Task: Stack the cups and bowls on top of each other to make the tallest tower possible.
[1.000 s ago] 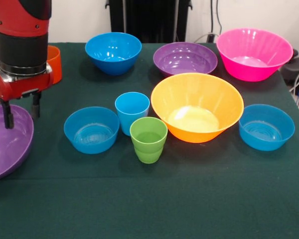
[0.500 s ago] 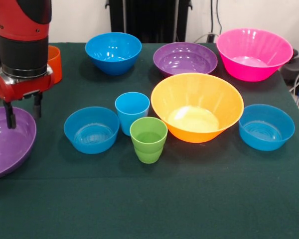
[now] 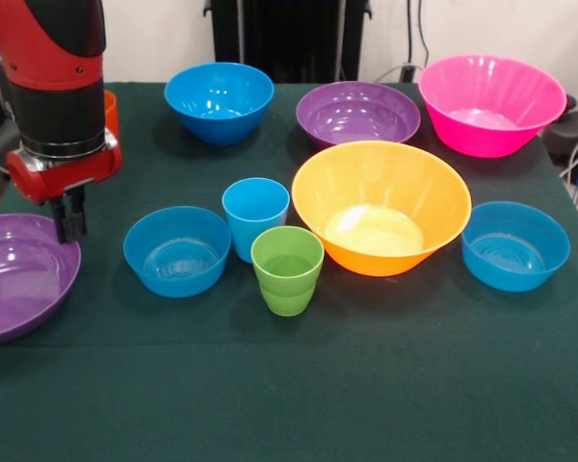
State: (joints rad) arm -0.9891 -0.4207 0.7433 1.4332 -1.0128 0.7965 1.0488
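Front view — tool (image 3: 70,229) at purple bowl (image 3: 19,279) rim

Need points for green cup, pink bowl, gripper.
green cup (image 3: 287,270): front view, on its outer wall just below the rim.
pink bowl (image 3: 482,135): front view, on its outer wall facing the camera.
gripper (image 3: 70,231): front view, at its fingertips, by the rim of the purple bowl (image 3: 24,289) at the left.
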